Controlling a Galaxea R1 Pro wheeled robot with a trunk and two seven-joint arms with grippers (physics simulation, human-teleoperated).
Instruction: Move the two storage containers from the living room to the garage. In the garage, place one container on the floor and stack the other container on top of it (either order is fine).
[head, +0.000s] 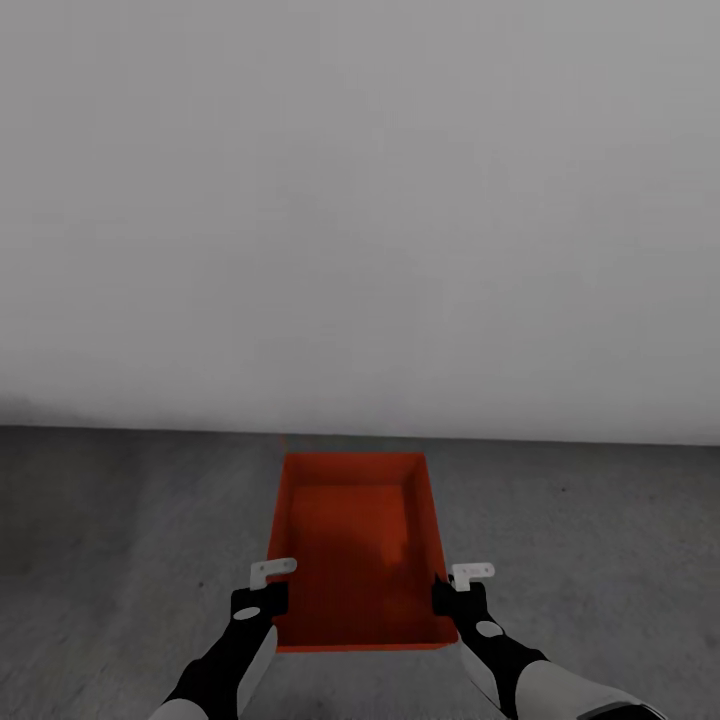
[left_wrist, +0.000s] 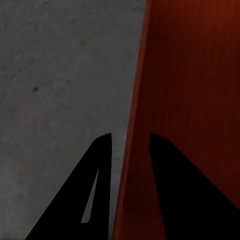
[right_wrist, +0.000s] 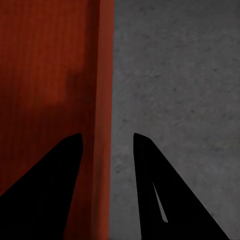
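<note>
Left tool (head: 262, 588) and right tool (head: 458, 590) each straddle a side wall of the bin (head: 352, 540), jaws apart. Bin's at 12 o'clock on the garage floor (head: 120, 540); looks like placing, next back off.

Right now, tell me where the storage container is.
In the head view the storage container sits low and central over the grey concrete floor, near the pale wall, between the left end effector and right end effector straddling its side walls.

We find no readable text, label, brand, number or sign anywhere: the bin (head: 355, 540), the wall (head: 360, 200) and the floor (head: 600, 540) all carry plain, unmarked surfaces.
</note>
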